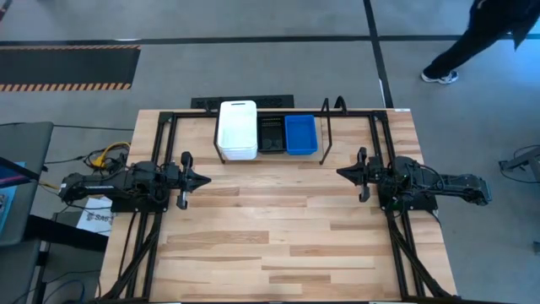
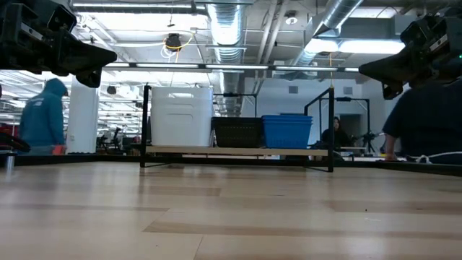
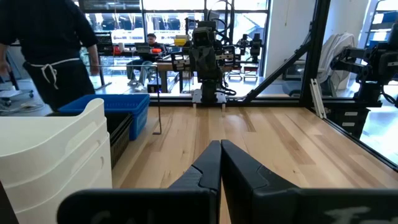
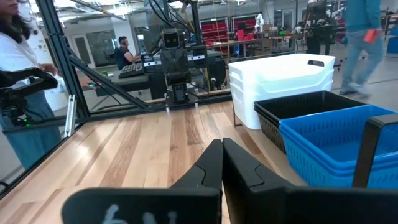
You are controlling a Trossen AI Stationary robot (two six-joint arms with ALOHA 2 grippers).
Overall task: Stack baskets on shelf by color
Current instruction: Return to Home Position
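While looking straight down on the table (image 1: 278,245), found the shelf (image 1: 325,139) at twelve o'clock, by the far edge. Counted three piles on it, side by side: white baskets (image 1: 237,128) toward eleven, black baskets (image 1: 271,133) in the middle, blue baskets (image 1: 300,134) toward one. Sorted by colour, so judged the stacking done.

Placed the left gripper (image 1: 202,179) at nine o'clock and the right gripper (image 1: 341,173) at three. Saw both raised off the wood and well apart from the shelf, each with fingers pressed together on nothing.

Took the baskets for light, stiff, smooth plastic — likely to slide on the flat wooden board and to nest loosely in one another. Would pinch one by a long rim wall, near its middle, rather than at a rounded corner. Expected a nudge on the white pile — the tallest — to shift the light rack as well.
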